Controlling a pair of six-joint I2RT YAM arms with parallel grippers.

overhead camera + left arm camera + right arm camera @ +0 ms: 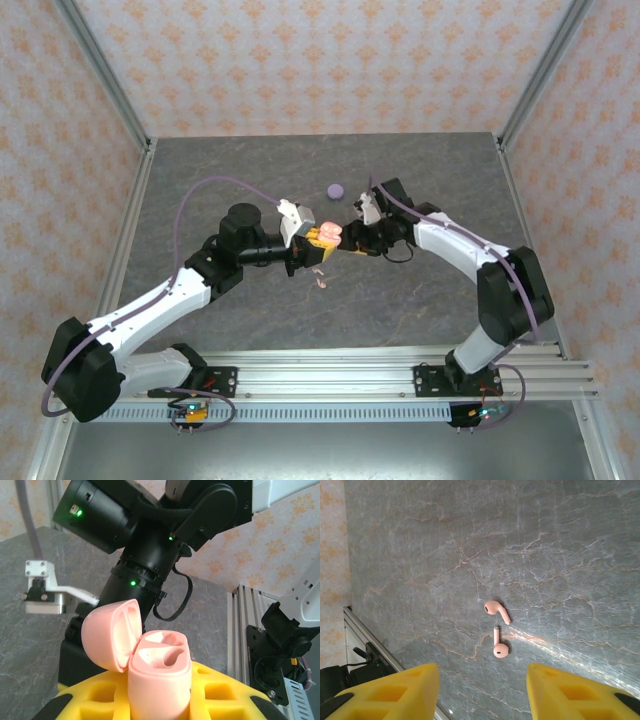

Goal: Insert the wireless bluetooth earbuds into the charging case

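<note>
Nearest to the arm bases, two pale pink earbuds (497,611) are lying loose on the grey marbled tabletop (430,310), just beside each other but apart, stems pointing different ways. They are being judged as very light, rigid, glossy plastic, apt to skid or roll under an off-centre pinch; a hold across the rounded bud head, or along the stem, is being judged the safest, with gentle closing force since the stems look thin. Above them the right end effector (482,692) is being held with its yellow fingers spread partway and nothing between them. Just beyond, over the middle of the tabletop, the pink charging case (160,672) is being gripped by the left end effector (160,707), its yellow fingers closed on the lower body so that the hinged lid (111,632) is being kept swung open and the two moulded wells are being presented upward, both empty. The case is being judged as a smooth, hard shell, light, and liable to twist in the grip if pressed from one side during insertion. Farthest back, a lilac round case (336,190) is lying on the tabletop, well apart from the arms. No brand, label or legible writing is being shown on the earbuds or on either case.
</note>
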